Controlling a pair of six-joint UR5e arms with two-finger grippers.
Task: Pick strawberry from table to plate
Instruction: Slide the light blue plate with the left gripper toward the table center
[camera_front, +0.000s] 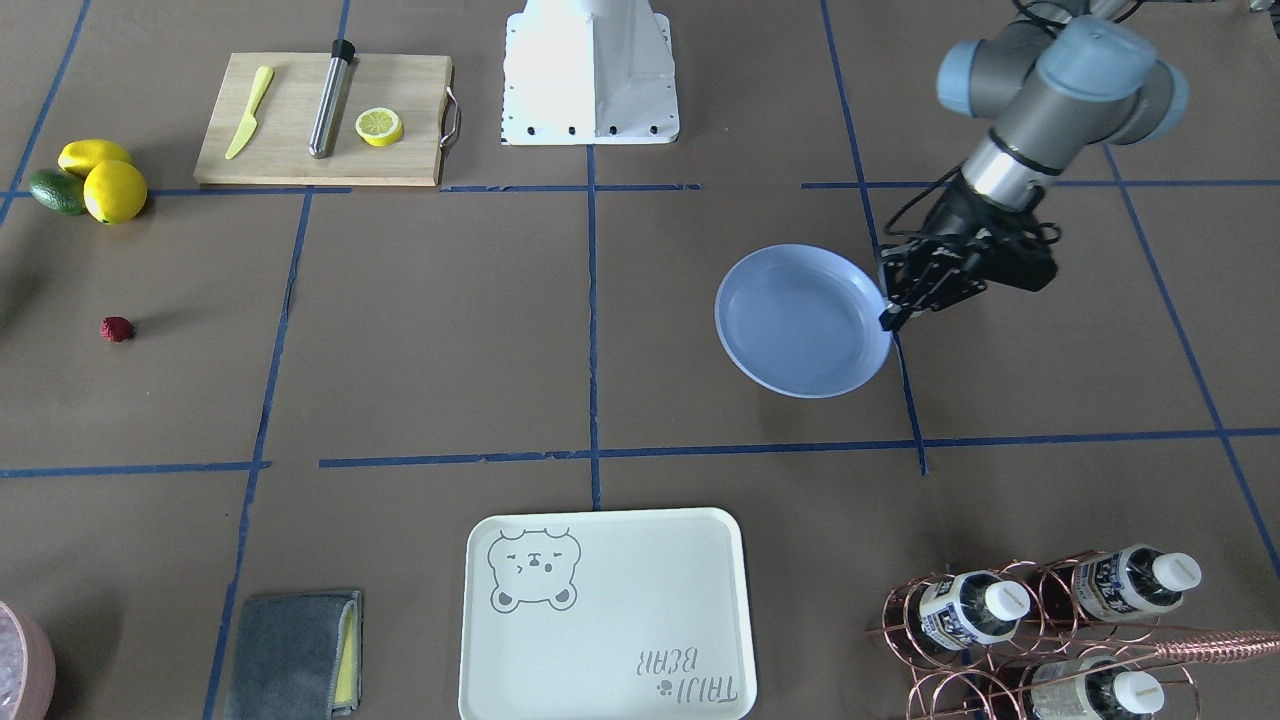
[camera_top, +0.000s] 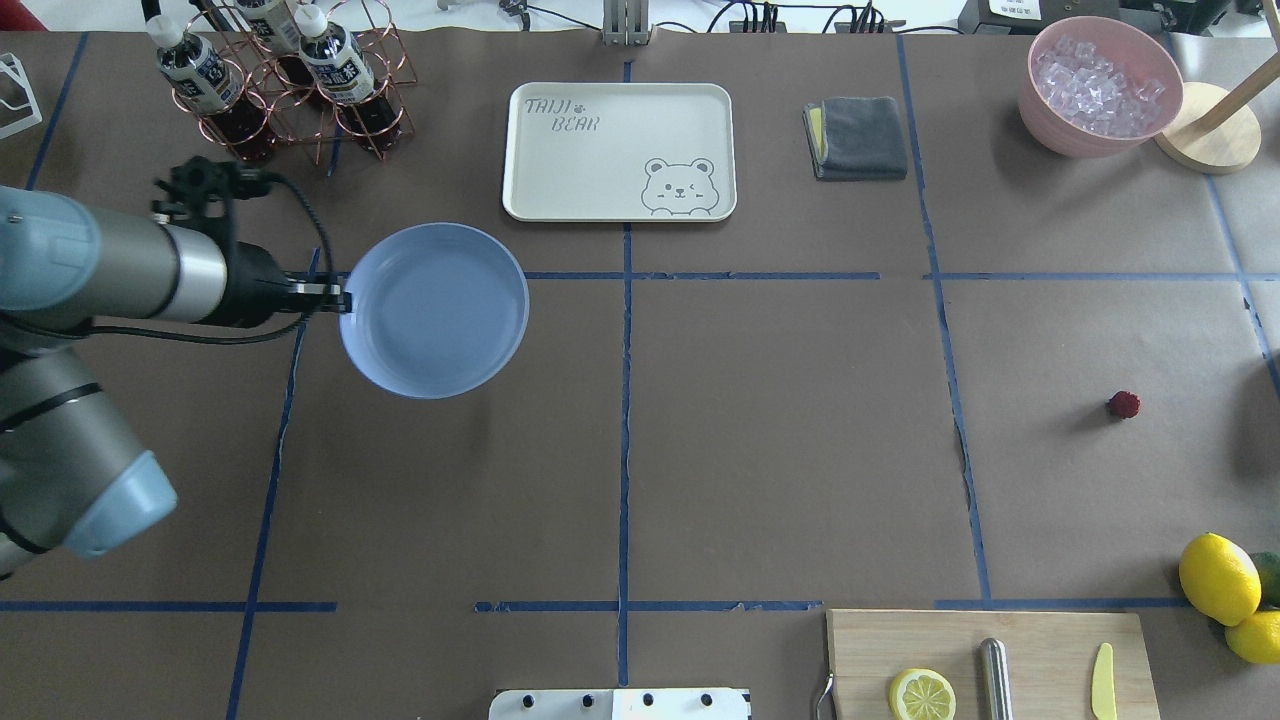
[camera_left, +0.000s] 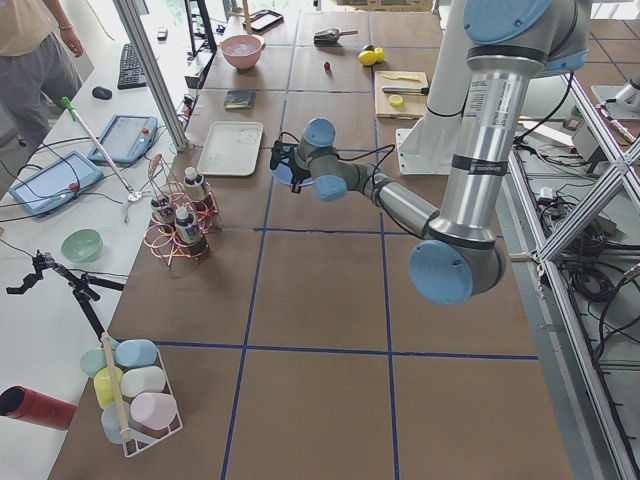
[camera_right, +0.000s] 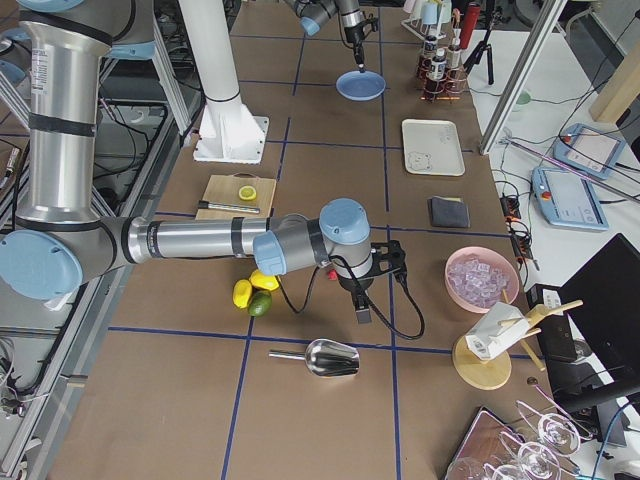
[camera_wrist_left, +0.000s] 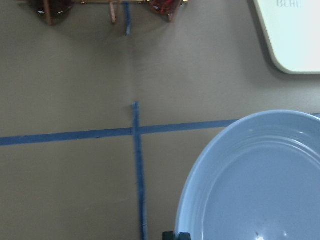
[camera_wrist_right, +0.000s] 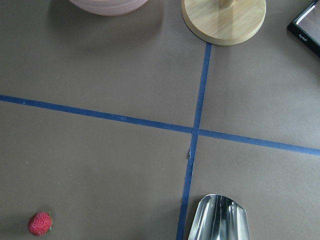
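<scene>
The strawberry (camera_top: 1124, 404) is a tiny dark-red berry lying alone on the brown table (camera_top: 780, 450), far to my right. It also shows in the front view (camera_front: 117, 329) and at the lower left of the right wrist view (camera_wrist_right: 40, 223). The pale blue plate (camera_top: 435, 310) is on my left side. My left gripper (camera_top: 338, 297) is shut on its near rim, and that gripper shows at the plate's edge (camera_front: 893, 305) in the front view. My right gripper (camera_right: 362, 315) shows only in the exterior right view, beyond the lemons, and it is open.
A cream bear-print tray (camera_top: 620, 150), a grey cloth (camera_top: 858, 137) and a pink bowl of ice (camera_top: 1100, 85) line the far side. A copper bottle rack (camera_top: 280, 80) stands far left. Lemons (camera_top: 1220, 578) and a cutting board (camera_top: 1040, 640) sit near right. A metal scoop (camera_wrist_right: 220, 217) lies nearby.
</scene>
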